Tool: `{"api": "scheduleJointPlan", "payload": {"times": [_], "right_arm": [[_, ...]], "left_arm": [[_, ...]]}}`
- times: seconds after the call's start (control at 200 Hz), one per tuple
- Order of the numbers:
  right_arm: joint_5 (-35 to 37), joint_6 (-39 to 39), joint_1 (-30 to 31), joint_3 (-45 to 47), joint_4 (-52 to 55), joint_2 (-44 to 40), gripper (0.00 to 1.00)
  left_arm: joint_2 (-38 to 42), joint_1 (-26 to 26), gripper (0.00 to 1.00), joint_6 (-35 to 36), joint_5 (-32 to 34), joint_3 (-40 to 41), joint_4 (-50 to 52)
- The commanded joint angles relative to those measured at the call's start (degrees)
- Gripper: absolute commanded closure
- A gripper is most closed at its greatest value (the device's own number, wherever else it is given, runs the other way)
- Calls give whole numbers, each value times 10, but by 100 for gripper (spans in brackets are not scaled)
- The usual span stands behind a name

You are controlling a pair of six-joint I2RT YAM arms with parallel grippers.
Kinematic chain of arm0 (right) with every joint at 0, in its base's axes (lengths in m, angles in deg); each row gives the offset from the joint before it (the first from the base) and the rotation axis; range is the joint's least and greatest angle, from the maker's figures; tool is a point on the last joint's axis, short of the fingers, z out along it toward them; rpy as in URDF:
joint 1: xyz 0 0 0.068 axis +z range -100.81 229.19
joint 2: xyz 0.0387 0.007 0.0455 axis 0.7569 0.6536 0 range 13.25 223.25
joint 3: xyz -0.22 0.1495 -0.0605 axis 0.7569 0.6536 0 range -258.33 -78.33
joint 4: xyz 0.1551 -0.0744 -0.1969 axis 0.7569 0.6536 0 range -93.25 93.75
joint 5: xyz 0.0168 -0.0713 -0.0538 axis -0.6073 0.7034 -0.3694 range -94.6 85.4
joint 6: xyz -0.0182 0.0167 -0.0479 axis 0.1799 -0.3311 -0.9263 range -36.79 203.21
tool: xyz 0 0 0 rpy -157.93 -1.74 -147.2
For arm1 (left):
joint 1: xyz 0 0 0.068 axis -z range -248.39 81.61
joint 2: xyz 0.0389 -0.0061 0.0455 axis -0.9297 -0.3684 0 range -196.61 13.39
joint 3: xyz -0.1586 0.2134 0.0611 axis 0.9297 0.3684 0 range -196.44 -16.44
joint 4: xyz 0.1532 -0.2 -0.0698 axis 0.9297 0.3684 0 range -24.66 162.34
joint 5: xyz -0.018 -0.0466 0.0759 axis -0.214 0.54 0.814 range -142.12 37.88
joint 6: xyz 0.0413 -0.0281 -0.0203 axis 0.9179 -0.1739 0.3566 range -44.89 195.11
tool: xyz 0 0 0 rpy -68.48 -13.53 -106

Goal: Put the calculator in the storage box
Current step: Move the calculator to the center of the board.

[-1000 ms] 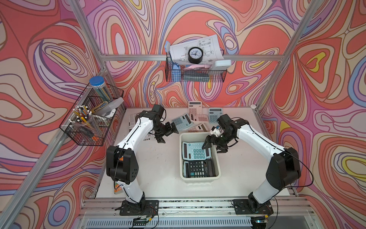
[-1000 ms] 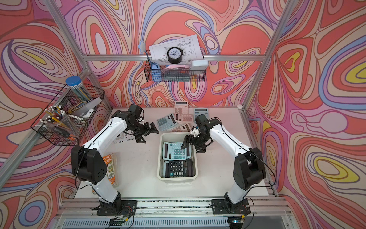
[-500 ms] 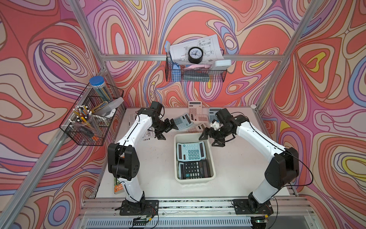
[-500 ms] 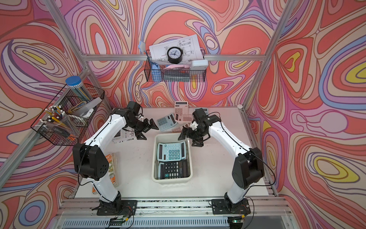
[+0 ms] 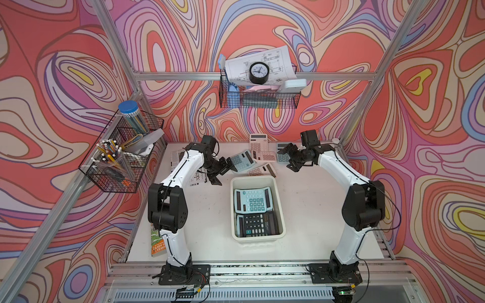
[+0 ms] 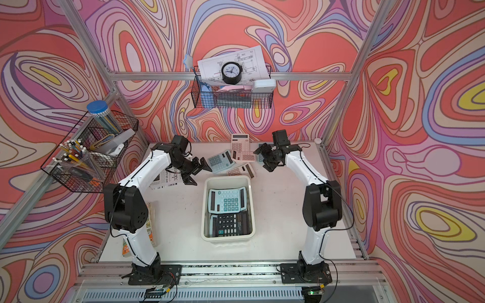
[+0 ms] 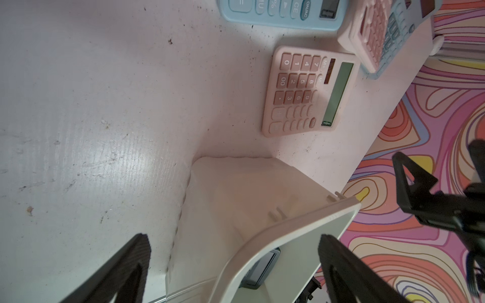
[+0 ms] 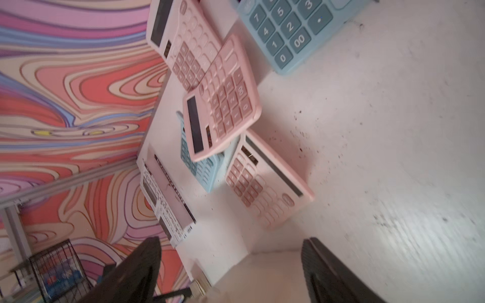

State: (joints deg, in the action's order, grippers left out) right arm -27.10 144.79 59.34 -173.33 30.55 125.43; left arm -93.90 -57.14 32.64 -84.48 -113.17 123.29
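Nearest me, at the left edge of the table (image 5: 210, 236), a book (image 5: 157, 242) lies partly hidden by the left arm. In the middle stands the box (image 5: 258, 237), and it already holds more than two, stacked: on top, a black calculator (image 5: 258, 224) at the near end and a pale-blue calculator (image 5: 252, 200) at the far end, the pair meeting mid-box. Just past the far rim a pink calculator (image 5: 262, 170) lies flat on the table, close to the box but outside it. Off the box's far left corner hangs the left claw (image 5: 225, 175), jaws spread wide with nothing in them, next to a newspaper (image 5: 196, 179). One of its fingers sits just beside a second blue calculator (image 5: 242, 161). Across from it the right claw (image 5: 286, 159) is likewise wide and empty, poised over a grey-blue calculator (image 5: 281, 158). Furthest back, by the wall, two pink calculators (image 5: 258, 143) overlap.
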Motion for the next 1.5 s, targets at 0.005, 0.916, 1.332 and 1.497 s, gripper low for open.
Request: {"api": "scheduleJointPlan", "payload": {"times": [0.005,0.916,1.332,1.497], "right_arm": [[-37,57,-1,-72,-85,80,15],[-52,-21,-8,-139,-38,216,12],[-53,-80,-22,-142,-1,217,12],[-110,-113,-21,-113,-6,201,13]], "left_arm": [[8,-4,6,-12,10,-19,19],[-46,-31,7,6,25,-91,81],[-41,-31,7,9,28,-80,81],[-45,-31,7,18,28,-81,90]]}}
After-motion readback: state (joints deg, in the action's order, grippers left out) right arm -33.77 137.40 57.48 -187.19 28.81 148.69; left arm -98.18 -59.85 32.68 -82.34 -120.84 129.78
